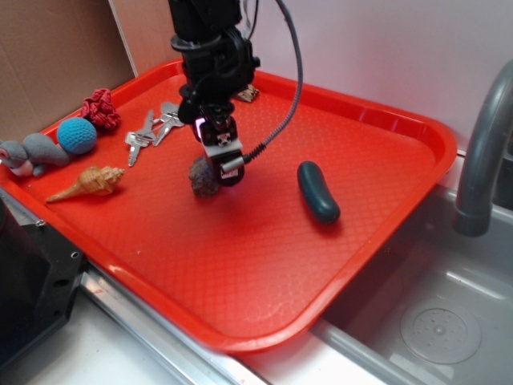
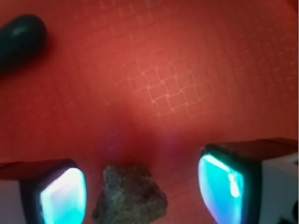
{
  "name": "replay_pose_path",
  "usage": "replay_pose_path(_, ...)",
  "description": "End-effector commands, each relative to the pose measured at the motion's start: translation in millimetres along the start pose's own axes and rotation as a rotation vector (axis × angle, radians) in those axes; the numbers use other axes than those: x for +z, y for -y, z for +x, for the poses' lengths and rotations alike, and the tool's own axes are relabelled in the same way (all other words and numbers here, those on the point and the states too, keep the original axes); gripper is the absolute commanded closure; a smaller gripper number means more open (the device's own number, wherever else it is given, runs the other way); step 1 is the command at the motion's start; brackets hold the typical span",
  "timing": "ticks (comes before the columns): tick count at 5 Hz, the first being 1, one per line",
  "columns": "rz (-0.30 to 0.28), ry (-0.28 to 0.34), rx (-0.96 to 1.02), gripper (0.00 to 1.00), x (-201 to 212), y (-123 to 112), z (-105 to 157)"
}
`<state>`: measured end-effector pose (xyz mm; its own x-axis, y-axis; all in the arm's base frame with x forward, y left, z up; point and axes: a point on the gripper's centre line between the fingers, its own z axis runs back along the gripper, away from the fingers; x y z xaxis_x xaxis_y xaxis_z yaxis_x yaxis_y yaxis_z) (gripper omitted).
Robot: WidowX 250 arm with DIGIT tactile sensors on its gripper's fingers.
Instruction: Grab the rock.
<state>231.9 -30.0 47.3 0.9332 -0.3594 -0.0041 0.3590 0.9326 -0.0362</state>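
Observation:
The rock [image 1: 204, 177], a lumpy brown-grey stone, lies on the red tray [image 1: 264, 265] near its middle. My gripper [image 1: 216, 167] is lowered straight over it. In the wrist view the rock [image 2: 131, 197] sits between the two glowing pads, closer to the left fingertip [image 2: 63, 196] than to the right one [image 2: 222, 184]. Red tray shows on both sides of the stone, so neither pad touches it. The gripper [image 2: 141, 191] is open.
A dark green bean-shaped object [image 1: 318, 192] lies right of the rock. Keys [image 1: 148, 132], a tan seashell [image 1: 86, 183], a blue ball [image 1: 77, 135], a red scrunchie [image 1: 102, 108] and a grey plush [image 1: 32, 152] crowd the tray's left. A sink [image 1: 449, 321] and faucet [image 1: 481, 160] stand on the right.

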Motion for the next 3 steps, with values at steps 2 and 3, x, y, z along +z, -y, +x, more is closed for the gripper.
replay_pose_path(2, 0.017, 0.056, -0.001, 0.00, 10.5, 2.3, 3.6)
replay_pose_path(3, 0.090, 0.078, 0.099, 0.00, 11.2, -2.0, 5.6)
